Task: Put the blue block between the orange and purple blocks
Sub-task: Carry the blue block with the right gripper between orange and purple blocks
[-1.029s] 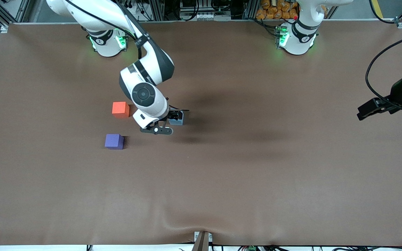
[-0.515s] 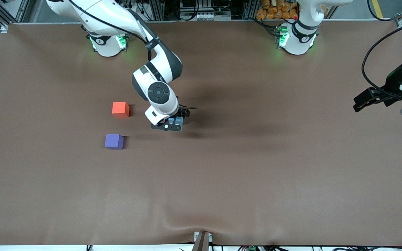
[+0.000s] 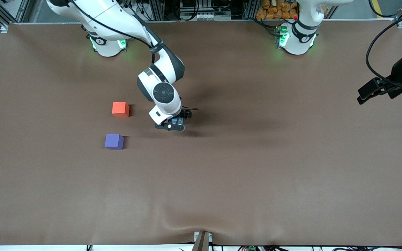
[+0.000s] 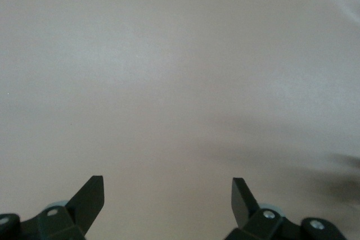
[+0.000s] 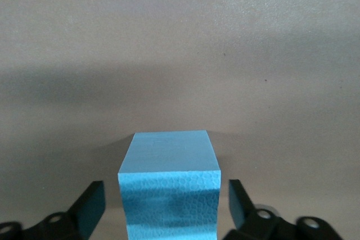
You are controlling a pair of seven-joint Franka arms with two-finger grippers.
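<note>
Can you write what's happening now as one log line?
right end effector: open around blue block | left end effector: open, waiting | orange block, purple block: untouched

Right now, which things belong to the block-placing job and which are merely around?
Job:
- blue block, between the open fingers of the right gripper
- orange block
- purple block

Around:
- left gripper, open, waiting over the left arm's end of the table
</note>
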